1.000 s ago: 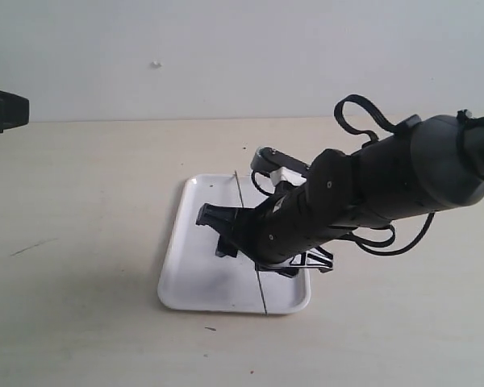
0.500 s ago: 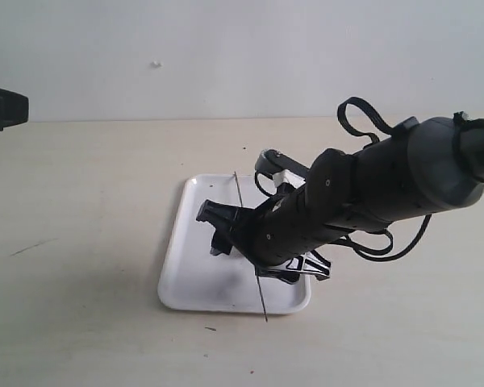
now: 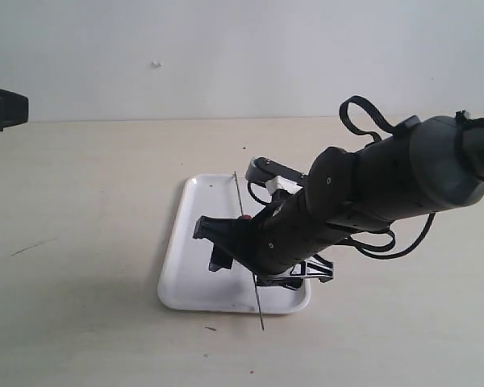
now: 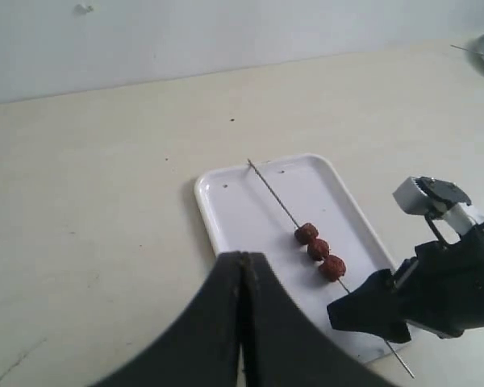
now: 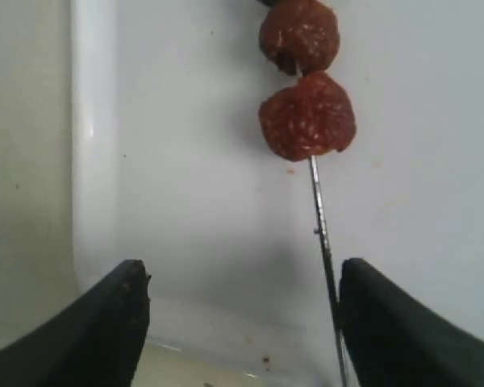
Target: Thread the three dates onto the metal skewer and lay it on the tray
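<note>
the desk (image 3: pixel 81 242) is lit brightly and evenly; colours are washed out in the exterior view. a soft grey shadow is cast on the tray (image 3: pixel 185 266) beneath the right arm (image 3: pixel 363 193). the dates (image 5: pixel 306 115) are rendered slightly soft close up.

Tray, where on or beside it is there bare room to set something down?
Free: the end of the tray around the metal skewer tip, and the table left of it in the exterior view. Crowded: mid-tray, where the three dates sit on the skewer, and the other end, under the open right gripper and its arm.
</note>
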You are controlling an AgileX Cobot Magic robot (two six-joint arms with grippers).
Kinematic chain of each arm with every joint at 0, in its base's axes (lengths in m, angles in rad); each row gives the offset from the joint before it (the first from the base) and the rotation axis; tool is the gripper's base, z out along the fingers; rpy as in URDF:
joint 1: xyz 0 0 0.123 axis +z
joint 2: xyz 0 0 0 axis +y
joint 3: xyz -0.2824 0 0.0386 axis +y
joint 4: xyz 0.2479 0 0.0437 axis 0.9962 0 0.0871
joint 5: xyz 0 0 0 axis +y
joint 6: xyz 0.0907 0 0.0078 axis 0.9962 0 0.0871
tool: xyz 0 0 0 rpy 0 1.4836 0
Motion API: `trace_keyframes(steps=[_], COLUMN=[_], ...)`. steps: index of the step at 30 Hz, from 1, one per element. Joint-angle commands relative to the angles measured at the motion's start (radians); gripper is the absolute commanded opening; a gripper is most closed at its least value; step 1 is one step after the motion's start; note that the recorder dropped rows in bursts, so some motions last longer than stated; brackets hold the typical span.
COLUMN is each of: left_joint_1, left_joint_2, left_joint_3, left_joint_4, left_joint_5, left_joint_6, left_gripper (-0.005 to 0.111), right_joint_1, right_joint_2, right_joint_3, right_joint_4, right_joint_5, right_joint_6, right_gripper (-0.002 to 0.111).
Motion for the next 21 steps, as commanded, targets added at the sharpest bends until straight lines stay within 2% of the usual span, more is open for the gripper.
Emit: trace_keyframes(steps=[1,7,12,16,21], left_joint_1=[0.002,0.002,0.002,0.002,0.002], left_joint_2=[-0.007,-0.007,-0.066,-0.206,-0.388], left_joint_3=[0.002,0.002,0.023,0.084,0.172], left_joint_4=[0.023,0.057,0.049,0.049,0.031], left_joint_5=[0.01,0.024,0.012,-0.034,0.007], left_joint_6=[-0.007,-0.007,-0.02,-0.02,-0.024], left_gripper=[0.001,0.001,0.001,0.001,0.001], right_joint_1=[-0.01,-0.01,-0.006,-0.004,-0.004], right_joint_2=[-0.066,-0.191,-0.315,-0.466,-0.685], right_joint_3=[-0.006,-0.006,0.013,0.125,0.272], right_joint_4=[0.002,-0.004,-0.135,-0.192,-0.267], right_joint_5=[-0.012,0.025,0.067,0.042,0.04], right_joint_6=[-0.023,-0.113,-0.116,-0.116,-0.121], right_gripper=[0.057,0.027,0.0,0.0,0.0])
